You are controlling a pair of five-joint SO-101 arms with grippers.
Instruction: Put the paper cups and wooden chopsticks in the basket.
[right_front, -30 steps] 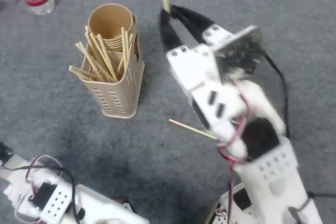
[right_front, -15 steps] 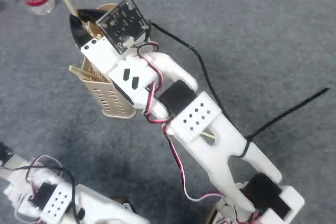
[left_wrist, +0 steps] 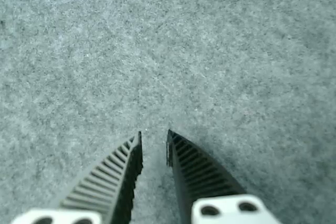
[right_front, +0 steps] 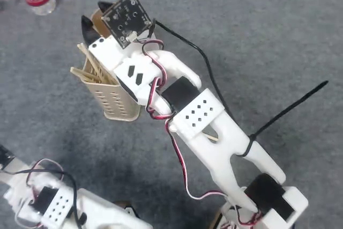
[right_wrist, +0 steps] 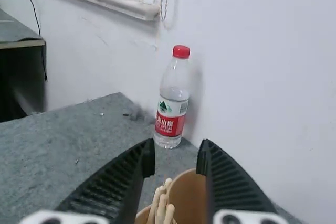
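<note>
In basket [right_front: 115, 100]: chopsticks [right_front: 91, 68], paper cups [right_wrist: 184, 195]; right end effector [right_wrist: 177, 149] above, parted, empty.

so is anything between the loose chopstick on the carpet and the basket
The right arm itself does: its forearm passes over the chopstick, leaving a sliver showing, and stretches on to the basket, where the right gripper hangs open over the rim. On the carpet between chopstick and basket, nothing visible.
</note>
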